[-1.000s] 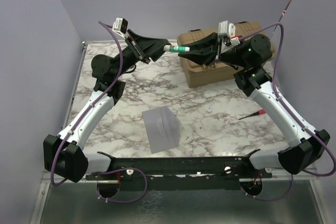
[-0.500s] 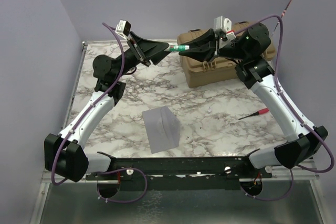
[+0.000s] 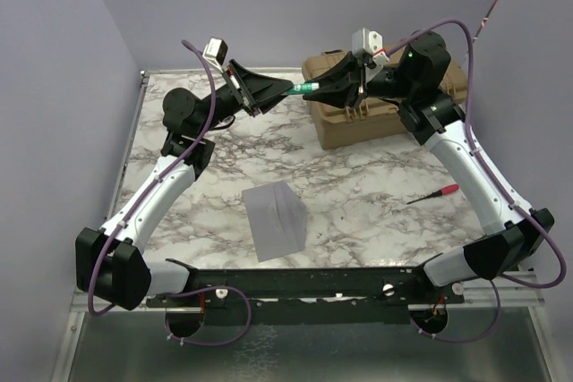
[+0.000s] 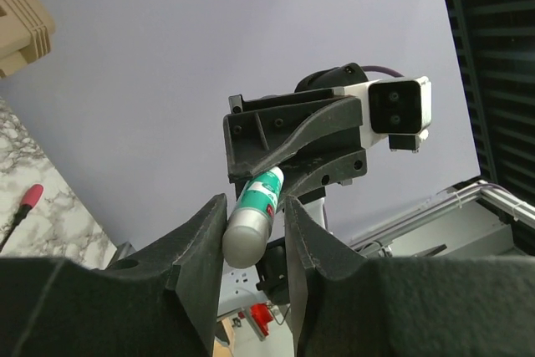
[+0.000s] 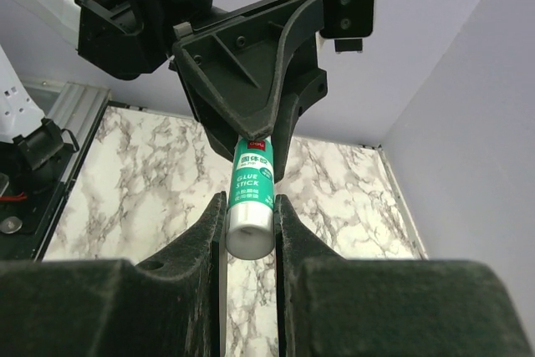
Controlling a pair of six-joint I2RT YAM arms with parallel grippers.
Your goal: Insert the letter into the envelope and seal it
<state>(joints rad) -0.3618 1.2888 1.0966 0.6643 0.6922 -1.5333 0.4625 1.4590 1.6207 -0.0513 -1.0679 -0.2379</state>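
Observation:
A green-labelled glue stick (image 3: 309,88) hangs in the air above the back of the table, held between both grippers. My right gripper (image 3: 328,85) is shut on its flat white end (image 5: 249,236). My left gripper (image 3: 288,93) is part open around its rounded grey cap end (image 4: 248,236). In the right wrist view my right gripper (image 5: 249,198) faces the left one. In the left wrist view my left gripper (image 4: 253,202) faces the right one. The blue-grey envelope (image 3: 276,219) lies flat at the table's front middle. The tan letter is not in view.
A tan toolbox (image 3: 394,118) stands at the back right, under my right arm; its corner shows in the left wrist view (image 4: 21,14). A red-handled screwdriver (image 3: 431,194) lies on the marble at the right. Lilac walls close in the left, back and right.
Both wrists have sunk a little with the glue stick. My left gripper has closed partway around the stick's cap end. The envelope has not moved.

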